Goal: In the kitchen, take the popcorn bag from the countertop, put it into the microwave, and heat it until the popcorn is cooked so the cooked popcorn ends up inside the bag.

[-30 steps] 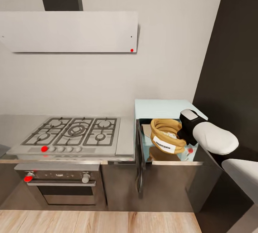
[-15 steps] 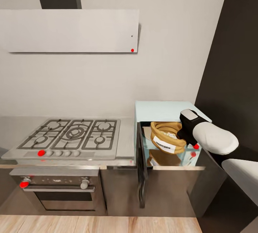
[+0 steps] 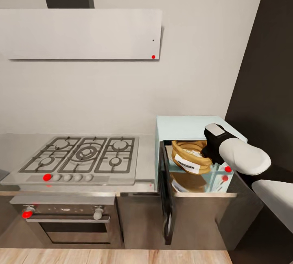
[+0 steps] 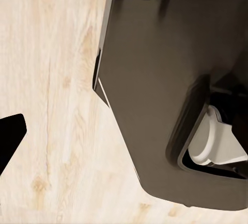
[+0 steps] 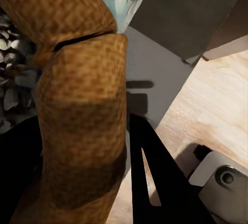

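- On the right end of the grey countertop (image 3: 146, 162) sits the pale blue microwave (image 3: 191, 125). Its dark glass door (image 3: 166, 199) hangs wide open toward the front.
- Inside the microwave is the tan popcorn bag (image 3: 189, 158). It is tipped toward the front, and its white label (image 3: 187, 164) faces out.
- Pale popcorn (image 3: 191, 149) peeks out at the rolled top of the bag. From the right wrist camera the same grey-white bits (image 5: 11, 74) sit beside the woven rim.
- Reaching in from the right is the robot's right arm (image 3: 242, 156), white with a black end.
- Its right gripper (image 5: 98, 157) is pinching the bag's rolled rim (image 5: 82, 131). One dark finger (image 5: 150, 177) lies just outside the rim, and the other dark finger is on the far side.
- Two red dots (image 3: 228, 169) show on the microwave's right front side.
- Left of the microwave is the steel gas hob (image 3: 81, 156) with a red dot on its front strip.
- Under the hob is a black-and-steel oven (image 3: 69, 219) with round knobs.
- Up on the wall hangs the white hood (image 3: 81, 34).
- Light wood floor (image 3: 114, 256) runs along the bottom of the cabinets.
- From the left wrist camera you see wood floor (image 4: 51, 105) and a big dark robot part (image 4: 165, 79). A black tip (image 4: 9, 133) of the left gripper shows at the edge, so I cannot tell if that one is spread or pressed together.
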Motion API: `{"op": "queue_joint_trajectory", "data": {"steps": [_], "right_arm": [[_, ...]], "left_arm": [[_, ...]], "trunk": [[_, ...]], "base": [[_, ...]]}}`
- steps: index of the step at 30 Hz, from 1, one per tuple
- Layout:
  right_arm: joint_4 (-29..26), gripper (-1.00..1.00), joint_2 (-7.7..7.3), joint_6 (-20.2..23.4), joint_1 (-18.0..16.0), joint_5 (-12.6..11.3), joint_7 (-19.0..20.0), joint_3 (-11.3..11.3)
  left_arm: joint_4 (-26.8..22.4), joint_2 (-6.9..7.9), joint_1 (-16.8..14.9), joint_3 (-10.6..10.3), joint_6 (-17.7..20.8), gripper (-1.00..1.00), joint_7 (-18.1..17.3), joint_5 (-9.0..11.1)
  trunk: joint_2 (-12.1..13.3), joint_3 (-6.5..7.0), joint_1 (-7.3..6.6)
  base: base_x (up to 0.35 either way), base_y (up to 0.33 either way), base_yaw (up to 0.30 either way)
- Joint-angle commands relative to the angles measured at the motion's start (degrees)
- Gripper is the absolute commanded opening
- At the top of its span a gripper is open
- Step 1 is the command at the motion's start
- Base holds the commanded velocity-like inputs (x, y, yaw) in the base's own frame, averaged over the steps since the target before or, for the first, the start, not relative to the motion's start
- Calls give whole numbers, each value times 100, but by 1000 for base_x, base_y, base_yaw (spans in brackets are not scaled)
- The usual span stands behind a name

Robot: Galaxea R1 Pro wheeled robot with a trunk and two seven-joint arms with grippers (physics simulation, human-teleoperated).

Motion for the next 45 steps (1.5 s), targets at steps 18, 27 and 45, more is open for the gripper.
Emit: {"op": "queue_joint_trajectory", "data": {"steps": [18, 27, 45], "right_arm": [[-12, -100, -2, -23, -21, -100, 15, -66], [-12, -100, -2, -23, -20, -100, 15, -66], [-12, 100, -2, -23, -22, -100, 15, -66]], "left_arm": [[-9, 1, 0, 20, 35, 100, 3, 2], [-13, 3, 0, 20, 35, 100, 2, 2], [-11, 0, 0, 20, 35, 100, 2, 2]], "trunk": [[-17, -11, 3], [-17, -11, 3], [-17, -11, 3]], "base": [[78, 26, 0], [24, -7, 0], [0, 0, 0]]}}
